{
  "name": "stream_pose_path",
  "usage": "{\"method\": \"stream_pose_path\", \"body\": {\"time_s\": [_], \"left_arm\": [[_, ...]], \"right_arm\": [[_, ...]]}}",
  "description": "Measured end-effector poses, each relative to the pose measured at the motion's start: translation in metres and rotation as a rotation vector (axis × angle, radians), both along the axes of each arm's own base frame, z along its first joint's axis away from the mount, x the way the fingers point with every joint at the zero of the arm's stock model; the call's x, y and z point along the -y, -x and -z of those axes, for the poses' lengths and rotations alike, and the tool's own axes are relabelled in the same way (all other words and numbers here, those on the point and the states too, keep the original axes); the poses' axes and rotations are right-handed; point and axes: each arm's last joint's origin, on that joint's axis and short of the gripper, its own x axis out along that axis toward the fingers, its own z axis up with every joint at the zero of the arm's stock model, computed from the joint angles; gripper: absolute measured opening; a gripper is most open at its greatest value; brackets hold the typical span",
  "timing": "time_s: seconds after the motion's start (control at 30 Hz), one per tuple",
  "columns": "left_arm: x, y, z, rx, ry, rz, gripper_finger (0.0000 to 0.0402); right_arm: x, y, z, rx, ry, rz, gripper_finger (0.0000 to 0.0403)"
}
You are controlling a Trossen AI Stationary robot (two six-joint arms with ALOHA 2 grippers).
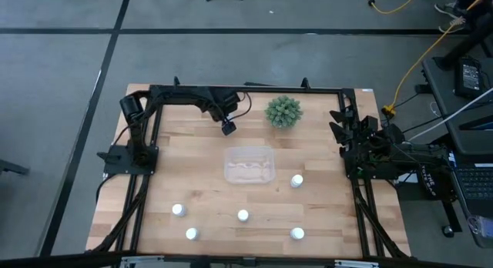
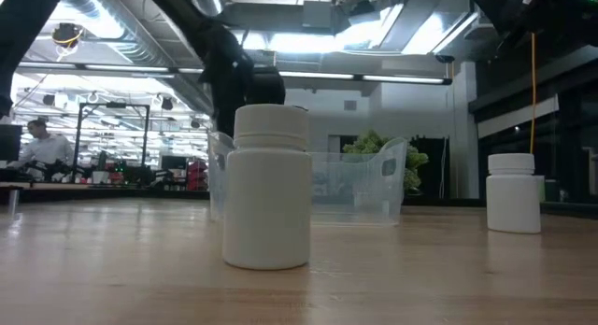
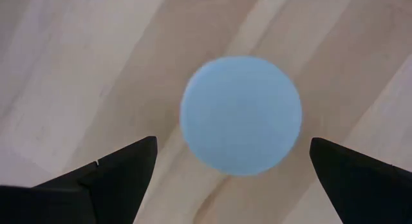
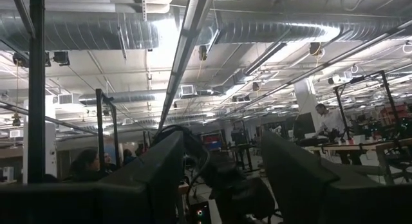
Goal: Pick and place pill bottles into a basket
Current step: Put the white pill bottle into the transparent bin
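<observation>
The left end effector (image 1: 229,128) hangs over the far part of the tabletop (image 1: 192,183), between the plant (image 1: 283,112) and the arm's own side, just beyond the far rim of the basket (image 1: 249,165). Its wrist view looks straight down on the round cap of one bottle (image 3: 241,114), which sits between the two fingers (image 3: 109,176). They are spread wide, well clear of the cap on both sides, and hold nothing. This bottle stands upright, so its long axis runs along the line of approach. The move appears to call for a straight descent with little sideways correction, then a closing on the body below the cap. In the high view the end effector hides this bottle. How far above the cap the fingers are cannot be told. Five more bottles stand on the near half of the tabletop, the closest to the basket just off its right near corner (image 1: 296,180), the others (image 1: 243,216) farther forward. The basket looks empty, so the task is probably at its start. The right end effector (image 1: 344,128) waits folded at the right edge, fingers apart and empty, farther from the covered bottle than the left.
</observation>
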Motion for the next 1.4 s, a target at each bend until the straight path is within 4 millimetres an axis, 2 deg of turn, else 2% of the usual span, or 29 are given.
{"method": "stream_pose_path", "body": {"time_s": [0.17, 0.5, 0.73, 1.0, 1.23, 1.4], "left_arm": [[0.001, 0.0, 0.0, 0.001, -0.024, -0.002, 0.04], [0.001, 0.0, -0.029, 0.123, -0.085, -0.017, 0.04], [-0.001, 0.001, -0.029, 0.128, -0.086, 0.002, 0.04], [-0.012, 0.002, -0.032, 0.175, -0.115, -0.034, 0.04], [-0.013, 0.004, -0.03, 0.163, -0.101, -0.029, 0.04], [-0.01, 0.007, -0.02, 0.154, -0.082, -0.032, 0.04]], "right_arm": [[0.0, 0.0, 0.0, 0.0, 0.0, 0.001, 0.021], [0.0, 0.0, 0.0, 0.0, 0.001, 0.003, 0.021], [0.0, 0.0, 0.0, 0.0, 0.001, 0.003, 0.021], [0.0, 0.0, 0.0, 0.001, -0.003, 0.001, 0.021], [0.0, 0.0, 0.0, 0.001, -0.003, 0.001, 0.021], [0.0, 0.0, 0.0, 0.001, -0.003, 0.001, 0.021]]}}
